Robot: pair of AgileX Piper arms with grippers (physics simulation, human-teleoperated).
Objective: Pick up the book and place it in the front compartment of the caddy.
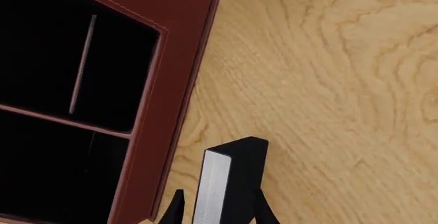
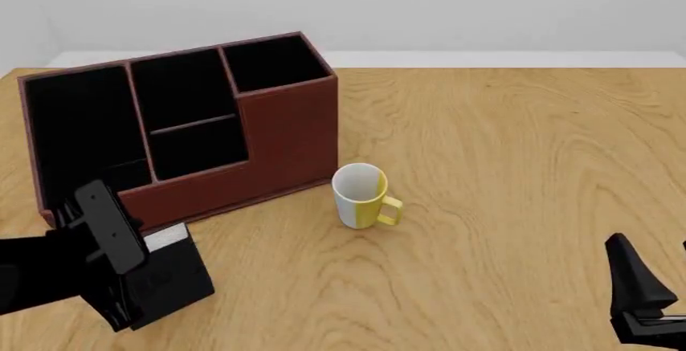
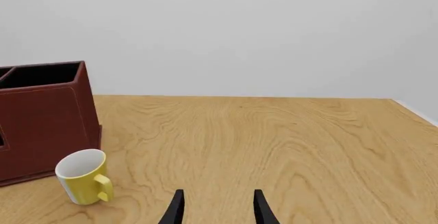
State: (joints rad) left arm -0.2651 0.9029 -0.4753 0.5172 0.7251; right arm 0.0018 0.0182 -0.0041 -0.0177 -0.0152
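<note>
The black book point(image 2: 169, 275) with a white page edge is clamped between the fingers of my left gripper point(image 2: 144, 287), low at the near left, just in front of the caddy point(image 2: 284, 134). In the left wrist view the book point(image 1: 229, 180) stands between the fingers of the left gripper point(image 1: 217, 211), over the wood right beside the caddy's reddish-brown outer wall point(image 1: 174, 8). The black-lined compartments show there. I cannot tell whether the book touches the table. My right gripper point(image 2: 643, 299) is open and empty at the near right, also shown in the right wrist view point(image 3: 217, 211).
A white-and-yellow mug point(image 2: 361, 196) stands upright just right of the caddy's front corner, and it shows in the right wrist view point(image 3: 83, 176) beside the caddy's end wall point(image 3: 44, 121). Bare wooden table point(image 2: 515, 166) spreads to the right.
</note>
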